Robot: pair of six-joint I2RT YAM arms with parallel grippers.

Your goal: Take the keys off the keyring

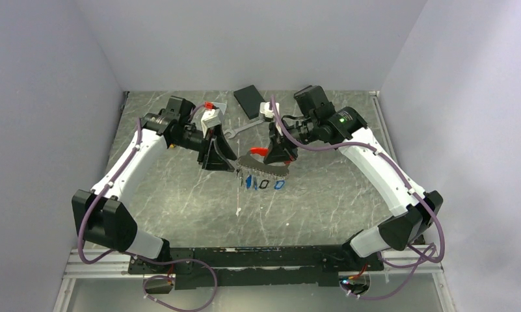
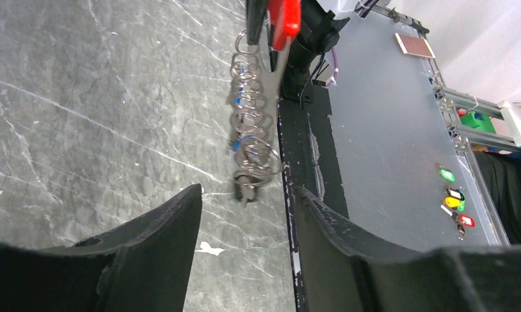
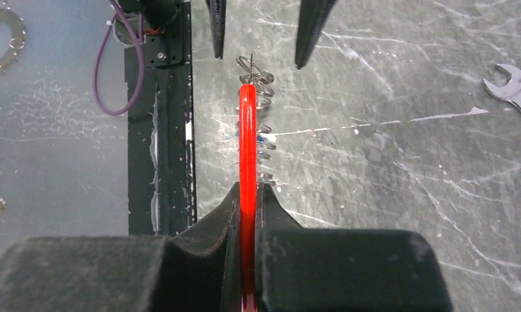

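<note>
The keyring is a red curved clip [image 1: 258,151] carrying a row of thin grey metal rings [image 1: 265,169]. My right gripper [image 1: 278,155] is shut on the red clip [image 3: 246,143] and holds it above the table. Small keys with blue heads [image 1: 248,182] hang under the rings. In the left wrist view the rings [image 2: 251,123] run from the red clip [image 2: 285,19] down to my left gripper [image 2: 248,192]. That gripper is open, with its fingertips on either side of the near end of the rings, not touching them. Blue key heads [image 2: 235,101] show among the rings.
A silver wrench [image 1: 244,129] and a black box [image 1: 250,101] lie behind the grippers. The wrench also shows in the right wrist view [image 3: 514,91]. The black base rail [image 2: 303,156] runs along the table's near edge. Coloured key tags [image 2: 456,198] lie beyond it.
</note>
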